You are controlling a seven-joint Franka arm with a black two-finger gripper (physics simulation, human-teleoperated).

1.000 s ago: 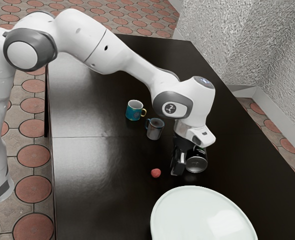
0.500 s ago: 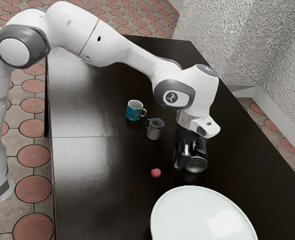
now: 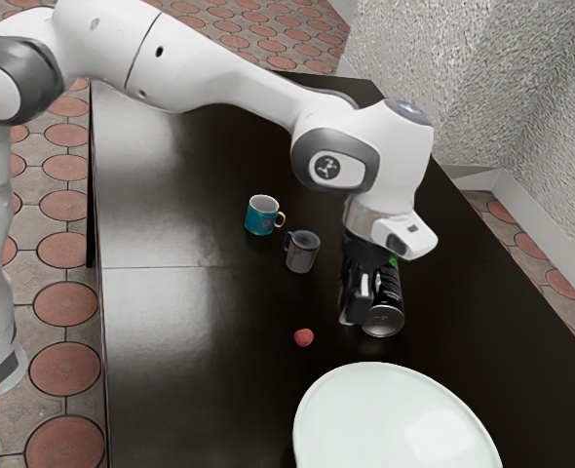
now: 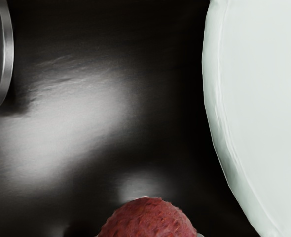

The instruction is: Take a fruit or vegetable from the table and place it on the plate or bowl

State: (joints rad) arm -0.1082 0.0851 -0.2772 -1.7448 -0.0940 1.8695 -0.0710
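Observation:
A small red, rough-skinned fruit (image 3: 304,337) lies on the dark table, left of the hand in the exterior view. A large pale plate (image 3: 395,421) sits at the table's near edge, just in front of the fruit. My black gripper (image 3: 356,304) hangs a little above the table, right beside a dark can (image 3: 386,304), with its fingers closed on a second red fruit. In the wrist view the held fruit (image 4: 148,219) shows at the fingertips, between the plate's rim (image 4: 219,123) and the can's silver rim (image 4: 0,54).
A teal mug (image 3: 262,214) and a grey mug (image 3: 302,250) stand behind the fruit, toward the arm's base. The can stands against the gripper's right side. A textured wall runs along the exterior view's right. Bare tabletop (image 3: 190,322) lies left of the fruit.
My hand has lifted slightly and shifted toward the exterior view's right, closer to the can, as the arm's elbow rose. The fruit on the table, mugs, can and plate have stayed put.

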